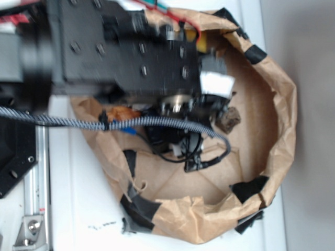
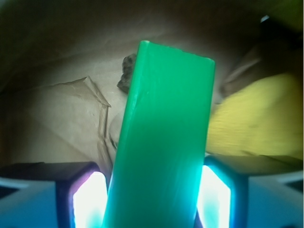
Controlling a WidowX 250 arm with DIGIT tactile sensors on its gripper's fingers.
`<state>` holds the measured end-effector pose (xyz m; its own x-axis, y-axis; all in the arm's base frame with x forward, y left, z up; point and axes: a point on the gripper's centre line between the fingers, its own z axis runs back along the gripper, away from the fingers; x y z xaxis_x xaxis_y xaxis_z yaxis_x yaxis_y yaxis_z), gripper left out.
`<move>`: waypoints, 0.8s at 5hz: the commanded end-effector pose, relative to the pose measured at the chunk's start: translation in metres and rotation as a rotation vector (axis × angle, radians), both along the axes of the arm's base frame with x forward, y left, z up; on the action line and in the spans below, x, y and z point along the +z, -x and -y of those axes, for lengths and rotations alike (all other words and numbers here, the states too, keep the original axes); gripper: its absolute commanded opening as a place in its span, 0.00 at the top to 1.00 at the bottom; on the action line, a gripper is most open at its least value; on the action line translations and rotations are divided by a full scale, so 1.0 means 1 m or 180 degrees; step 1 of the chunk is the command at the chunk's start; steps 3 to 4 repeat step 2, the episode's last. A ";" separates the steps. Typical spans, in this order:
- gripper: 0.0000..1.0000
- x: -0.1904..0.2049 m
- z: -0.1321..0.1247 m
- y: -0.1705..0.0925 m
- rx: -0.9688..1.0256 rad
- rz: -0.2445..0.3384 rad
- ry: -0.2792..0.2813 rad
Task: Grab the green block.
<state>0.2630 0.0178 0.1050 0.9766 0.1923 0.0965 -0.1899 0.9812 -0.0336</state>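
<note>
Flat, smooth solid-green block (image 2: 164, 142) fills the wrist view, standing up between both gripper (image 2: 152, 199) fingers (image 2: 88, 199), which pinch its long faces. Behind it lie crumpled brown paper lining (image 2: 52, 118), a small dark grey lump (image 2: 126, 73) and a yellow soft object (image 2: 256, 118). Exterior view: black arm (image 1: 120, 47) hides the block.

your arm (image 1: 125, 47) is a boxy black housing studded with small round screws, a silver round fitting at its wrist end. a braided black-and-white cable (image 1: 78, 121) trails beside it, with thinner black wires looping below. the gripper (image 2: 152, 199) has dark-edged fingers (image 2: 85, 199) with glowing pale pads.
</note>
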 end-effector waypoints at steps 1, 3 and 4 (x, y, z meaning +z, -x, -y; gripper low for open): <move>1.00 0.065 0.023 -0.015 -0.0398 0.0082 -0.0540; 1.00 0.061 0.027 -0.021 -0.0450 0.0073 -0.0551; 1.00 0.061 0.027 -0.021 -0.0450 0.0073 -0.0551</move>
